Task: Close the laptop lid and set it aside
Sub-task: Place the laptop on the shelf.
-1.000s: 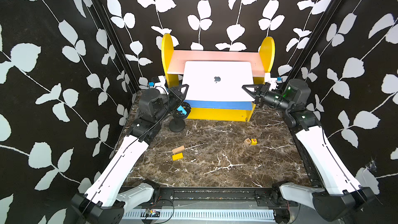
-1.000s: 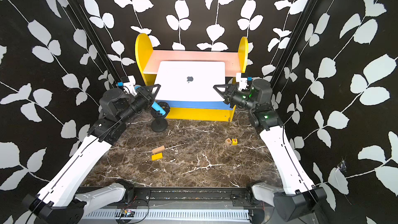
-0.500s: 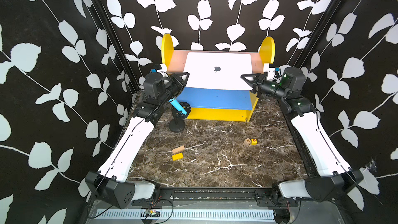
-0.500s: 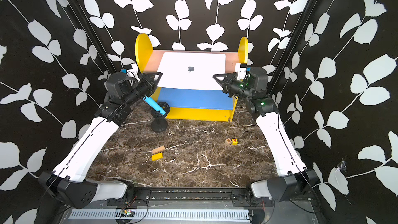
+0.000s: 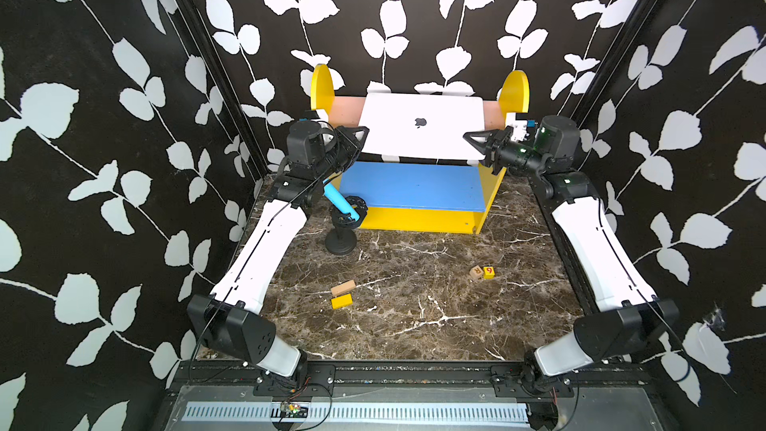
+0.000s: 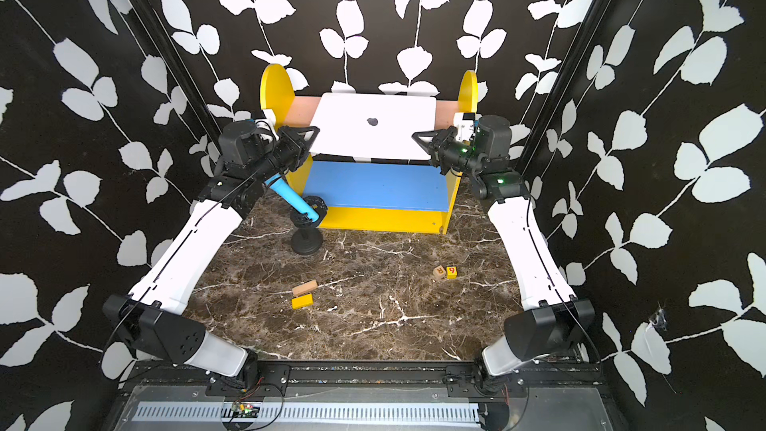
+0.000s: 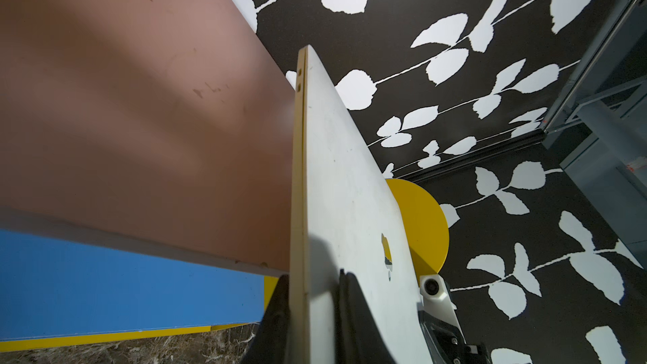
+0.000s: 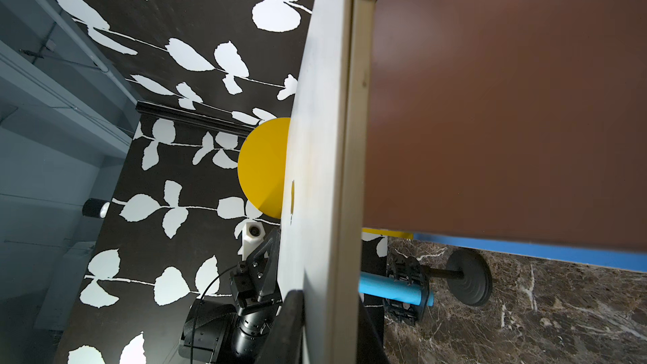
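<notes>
The closed silver-white laptop [image 5: 393, 134] [image 6: 352, 134] hangs in the air in both top views, just above the pink shelf board and above the blue shelf. Its lid [image 5: 447, 118] faces up, with the dark apple logo at its centre. My left gripper [image 5: 359, 140] [image 6: 313, 138] is shut on the laptop's left edge. At the right edge my right gripper [image 5: 470, 143] [image 6: 418, 140] is shut on it too. The left wrist view has the laptop [image 7: 336, 169] edge-on between the left gripper's [image 7: 311, 306] black fingers. In the right wrist view the laptop [image 8: 325, 134] is clamped the same way by the right gripper [image 8: 329, 313].
The yellow shelf unit [image 5: 418, 217] stands at the back, with a pink top board [image 5: 344, 107] and a blue lower shelf [image 5: 410, 184]. A black stand holding a blue cylinder [image 5: 342, 201] sits at its left front. A wooden block [image 5: 343, 287], a yellow block [image 5: 342, 301] and two small cubes [image 5: 476, 272] lie on the marble table.
Both arms have moved the closed laptop back and slightly up, to over the pink board. Both grips have stayed shut.
</notes>
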